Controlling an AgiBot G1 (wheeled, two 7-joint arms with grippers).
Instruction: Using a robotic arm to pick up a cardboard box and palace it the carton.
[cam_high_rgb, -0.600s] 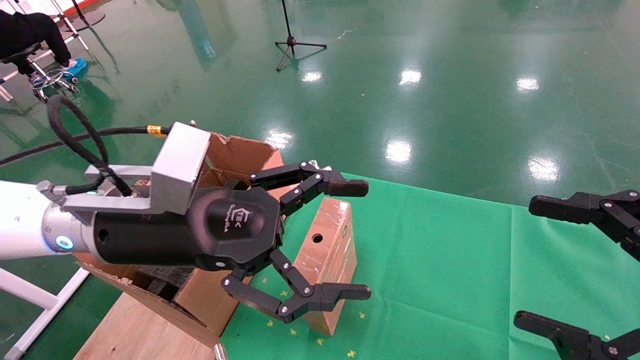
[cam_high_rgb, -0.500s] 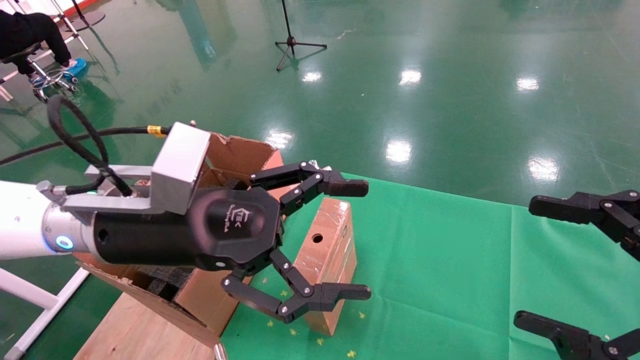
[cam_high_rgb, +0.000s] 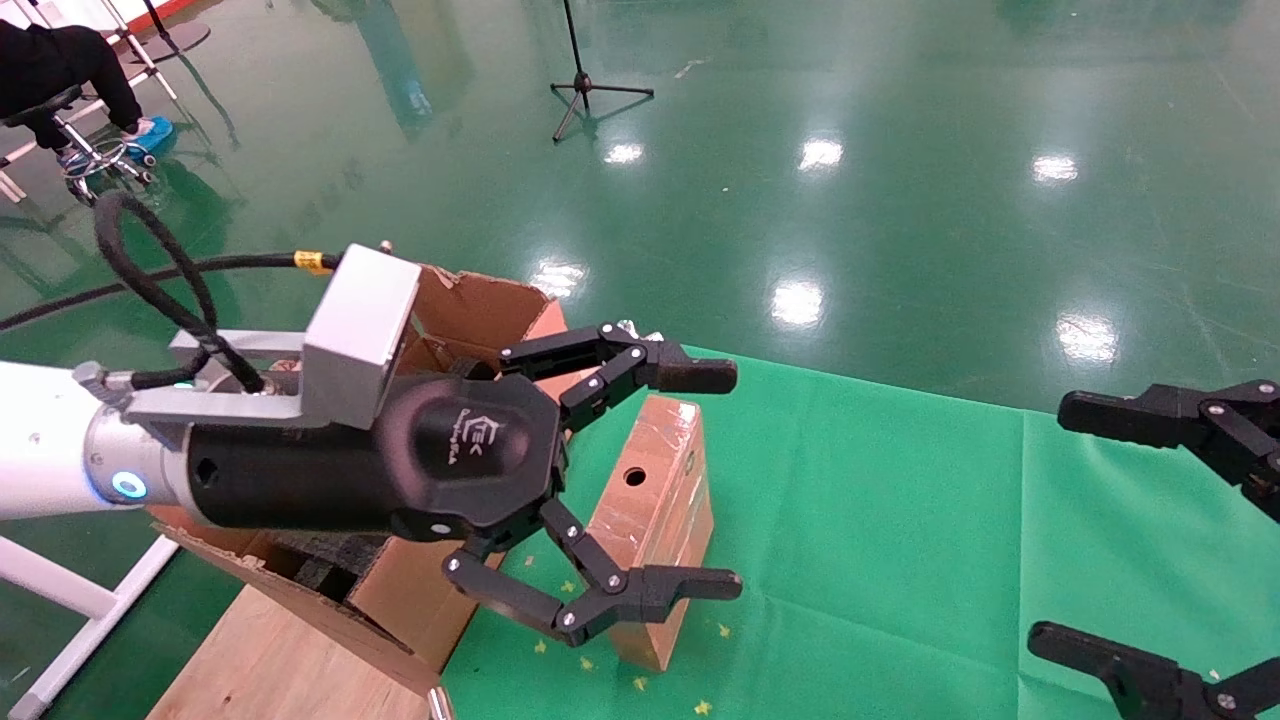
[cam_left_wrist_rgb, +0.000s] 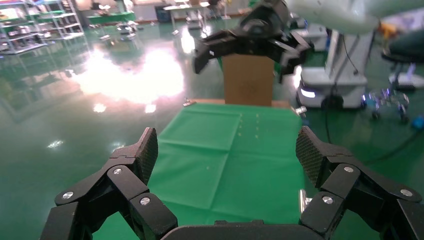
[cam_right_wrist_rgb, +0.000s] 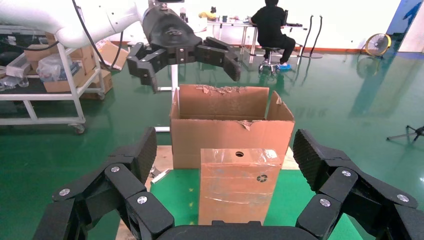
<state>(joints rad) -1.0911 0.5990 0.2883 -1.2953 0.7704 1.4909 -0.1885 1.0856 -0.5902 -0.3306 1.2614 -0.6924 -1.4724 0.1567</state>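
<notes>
At the bench's left edge the carton (cam_high_rgb: 470, 320) stands with torn flaps up and black foam (cam_high_rgb: 325, 565) showing inside, resting on a wooden board (cam_high_rgb: 270, 650). The left arm (cam_high_rgb: 40, 450) reaches in above it, its gripper (cam_high_rgb: 715, 480) spread wide and holding nothing, one finger above and one finger in front of the box (cam_high_rgb: 655, 500). The box stands upright on the green cloth (cam_high_rgb: 880, 560), just beside the carton, its round hole on the top face. By the bench's right edge the right gripper (cam_high_rgb: 1050, 520) hangs wide open and empty, well apart from the box.
</notes>
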